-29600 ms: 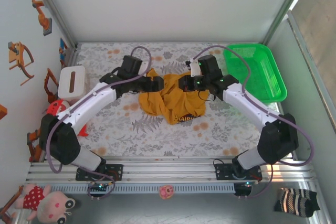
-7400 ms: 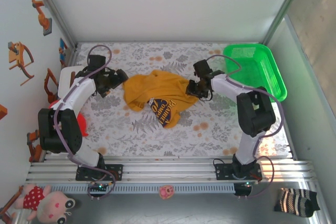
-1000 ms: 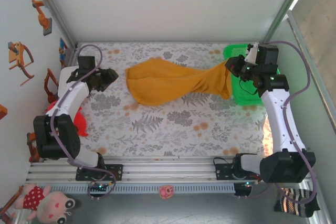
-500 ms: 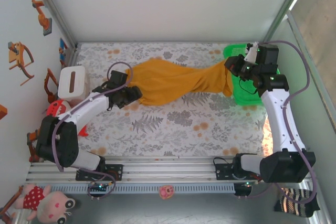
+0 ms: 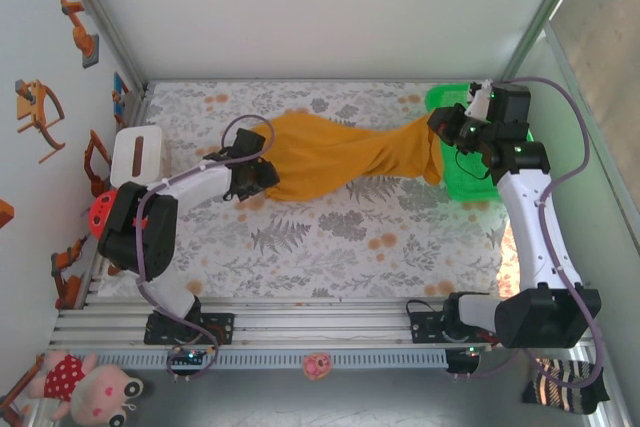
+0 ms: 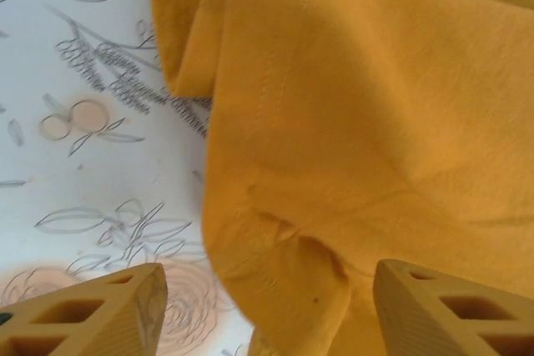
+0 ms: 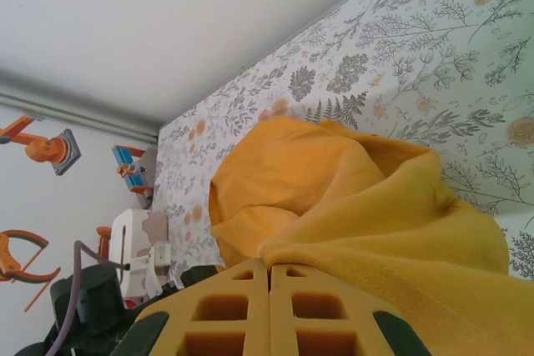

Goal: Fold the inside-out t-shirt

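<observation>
"Where has the shirt got to?"

"The mustard-yellow soft cotton t-shirt is strung across the far half of the flowered table cloth; it runs from about ten o'clock out to two o'clock, ending just beside the green plastic basket."

"And who has hold of it?"

"The right gripper is clenched on a bunched edge at the two o'clock end; its wrist camera shows the jaws pressed together with cloth spilling over them. The left gripper is released at the nine o'clock end, jaws wide apart over a stitched corner; nothing is gripped there."

"How will it handle, do you reckon?"

"Light and limp, I'd say; it ropes up in the middle and sags, with no stiffness at all; cotton shouldn't slip from the pads. I'd take it by that stitched hem corner, not the loose middle; grab the middle and it only bunches."
</observation>
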Controlling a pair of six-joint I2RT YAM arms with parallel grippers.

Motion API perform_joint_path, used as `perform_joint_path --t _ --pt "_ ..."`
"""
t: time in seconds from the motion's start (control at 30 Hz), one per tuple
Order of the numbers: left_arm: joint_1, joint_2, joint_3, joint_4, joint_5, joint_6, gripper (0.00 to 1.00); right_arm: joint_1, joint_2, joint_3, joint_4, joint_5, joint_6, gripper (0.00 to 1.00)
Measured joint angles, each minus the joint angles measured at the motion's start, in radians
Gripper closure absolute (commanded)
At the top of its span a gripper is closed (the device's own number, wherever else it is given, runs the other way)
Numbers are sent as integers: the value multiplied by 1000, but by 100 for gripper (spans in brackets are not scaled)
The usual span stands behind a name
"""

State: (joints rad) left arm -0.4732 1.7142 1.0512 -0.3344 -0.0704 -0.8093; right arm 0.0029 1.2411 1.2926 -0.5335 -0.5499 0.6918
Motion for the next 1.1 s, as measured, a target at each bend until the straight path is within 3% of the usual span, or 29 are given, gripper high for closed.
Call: perform_joint_path --t 0.2,0.3,0.5,0.6,0.83,0.97,1.1 --pt "-11 62 9 24 13 0 66 0 1 -2 0 0 0 100" --pt "-11 77 9 29 18 5 100 0 7 -2 5 0 1 100" --pt "24 72 92 -26 22 48 100 0 66 44 13 1 8 100" --pt "121 41 210 -79 56 85 100 -3 158 178 0 0 11 100" --pt "438 -40 691 -148 259 118 100 -70 404 699 8 -54 82 100" --pt "504 -85 875 -146 398 100 100 -79 441 864 27 -93 133 100" --pt "534 -126 899 -138 482 61 100 -87 419 887 45 -114 163 100"
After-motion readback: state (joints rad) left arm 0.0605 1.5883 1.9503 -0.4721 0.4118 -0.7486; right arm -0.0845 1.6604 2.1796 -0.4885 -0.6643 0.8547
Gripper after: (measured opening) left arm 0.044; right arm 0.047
